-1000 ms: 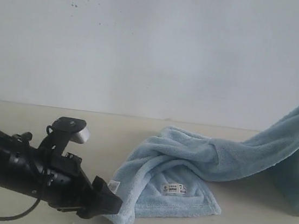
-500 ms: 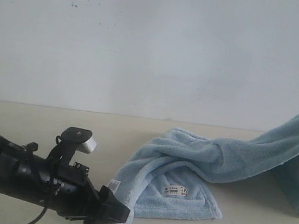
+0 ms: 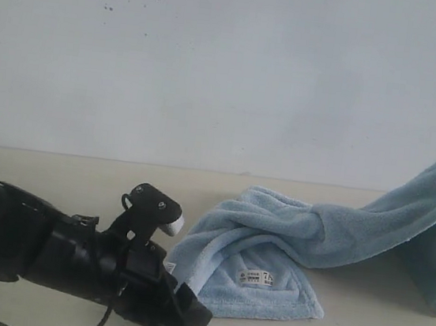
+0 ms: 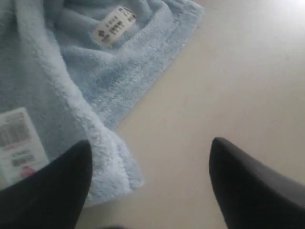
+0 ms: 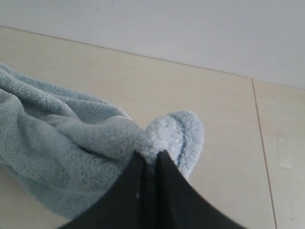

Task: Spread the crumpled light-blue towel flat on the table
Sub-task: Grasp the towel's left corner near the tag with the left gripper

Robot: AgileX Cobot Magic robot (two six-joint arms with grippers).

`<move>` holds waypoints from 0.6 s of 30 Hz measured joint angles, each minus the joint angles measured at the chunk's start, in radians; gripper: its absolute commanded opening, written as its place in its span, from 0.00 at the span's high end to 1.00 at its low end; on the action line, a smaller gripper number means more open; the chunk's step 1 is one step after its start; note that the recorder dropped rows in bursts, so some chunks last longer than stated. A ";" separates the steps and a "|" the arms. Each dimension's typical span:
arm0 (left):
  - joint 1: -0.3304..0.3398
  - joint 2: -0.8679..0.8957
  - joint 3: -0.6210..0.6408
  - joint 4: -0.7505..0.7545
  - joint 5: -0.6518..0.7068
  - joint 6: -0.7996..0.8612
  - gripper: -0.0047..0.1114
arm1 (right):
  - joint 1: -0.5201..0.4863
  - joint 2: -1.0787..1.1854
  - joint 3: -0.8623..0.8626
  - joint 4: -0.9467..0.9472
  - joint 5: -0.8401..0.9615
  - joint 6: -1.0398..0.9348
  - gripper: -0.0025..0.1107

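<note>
Left wrist view has the left tool [image 4: 150, 145] partly open and holding nothing. One finger [image 4: 52, 186] sits at the edge of the towel [image 4: 71, 71], and the other is over bare table [image 4: 228, 86]. The towel's near corner, with its rolled hem, lies between the fingers, close against the first one. A printed tag [image 4: 19, 138] is just beside that finger, and the white label [image 4: 113, 25] lies further ahead on the cloth.

In the right wrist view the right tool [image 5: 150, 157] is pinched tight on a bunched bit of towel edge that puffs out just past its tips. From outside, the cloth rises off the table in a twisted band up to that tool, while the rest lies folded on the table ahead of the left tool.

The towel looks soft, limp and light. It will sag and drape rather than hold any shape, and its thick pile should give the fingers good purchase with little chance of slipping. The best hold for the left tool is probably the hemmed corner right at its fingers, the firmest part of the cloth. Layers overlap there, so taking two at once would leave a fold in. With opposite corners held, pulling apart should draw out the twist.
</note>
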 measured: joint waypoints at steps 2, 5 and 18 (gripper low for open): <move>-0.008 0.000 -0.019 0.000 -0.066 0.002 0.39 | 0.000 0.000 0.000 0.011 0.000 -0.009 0.95; -0.009 0.005 -0.035 0.008 -0.130 0.007 0.39 | 0.000 0.000 0.000 0.022 -0.002 -0.022 0.95; -0.081 0.140 -0.065 0.060 -0.200 0.018 0.39 | 0.000 0.000 0.000 0.028 -0.022 -0.024 0.95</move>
